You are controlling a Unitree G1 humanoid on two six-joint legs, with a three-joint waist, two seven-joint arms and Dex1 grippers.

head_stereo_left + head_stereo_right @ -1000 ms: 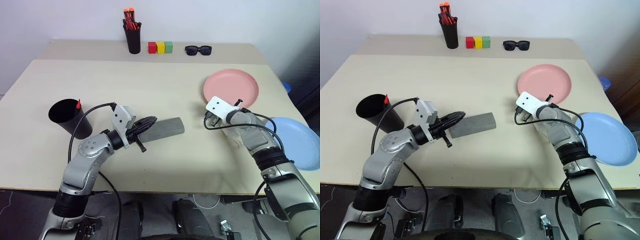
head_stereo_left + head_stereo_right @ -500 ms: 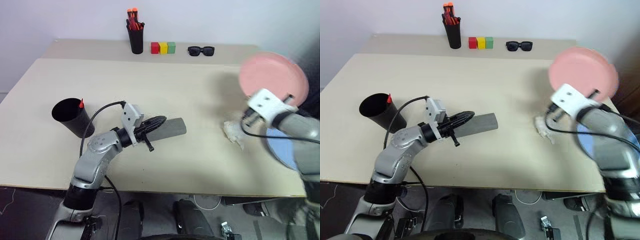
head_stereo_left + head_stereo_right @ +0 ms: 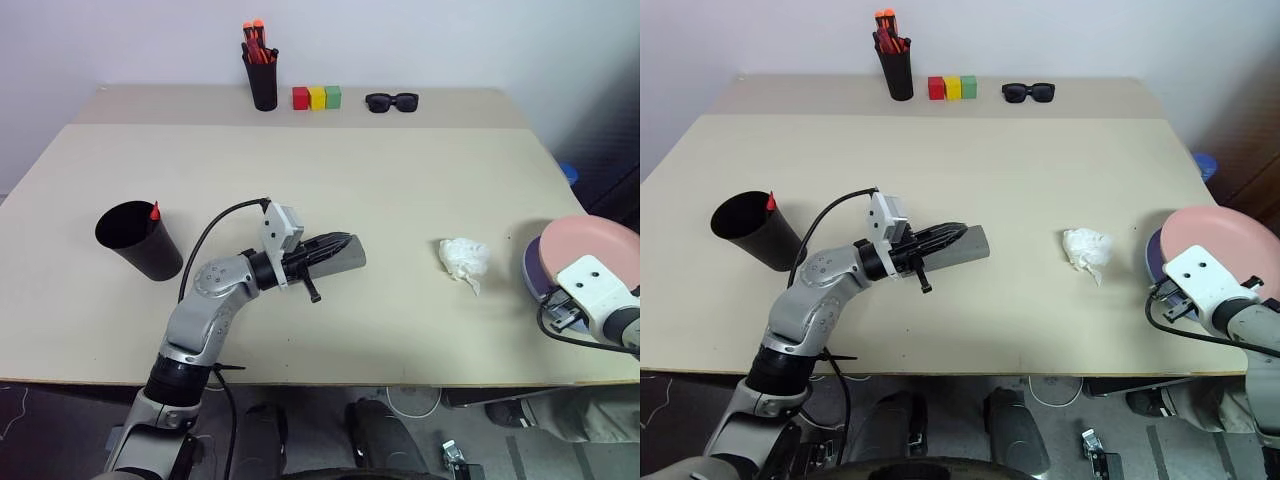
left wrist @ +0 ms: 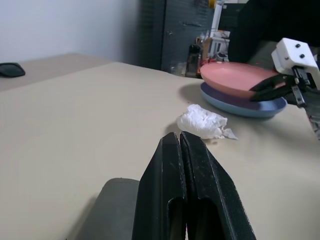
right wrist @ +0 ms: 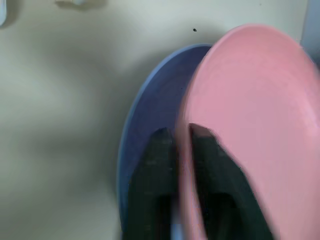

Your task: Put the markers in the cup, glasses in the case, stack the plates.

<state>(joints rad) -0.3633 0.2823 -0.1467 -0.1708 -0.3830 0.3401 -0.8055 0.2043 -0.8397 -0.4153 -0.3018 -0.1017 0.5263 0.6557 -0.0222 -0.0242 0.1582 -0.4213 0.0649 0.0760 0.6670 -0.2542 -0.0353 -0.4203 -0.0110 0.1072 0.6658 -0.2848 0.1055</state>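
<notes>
— Where are the plates?
— At about four o'clock on the table (image 3: 300, 170), by the right edge. The pink plate (image 3: 590, 243) lies on the light blue plate (image 4: 240, 106), shifted a bit off centre.
— And the right gripper (image 5: 181, 145)?
— Its fingers straddle the pink plate's rim, slightly parted.
— The left gripper (image 4: 178, 142)?
— Fingers pressed together, empty, lying over the grey glasses case (image 3: 345, 257) near the table's middle.
— The cup?
— The black cup (image 3: 138, 238) stands at nine o'clock, a red marker (image 3: 155, 211) tip showing inside. A crumpled white tissue (image 3: 463, 259) sits between case and plates.
</notes>
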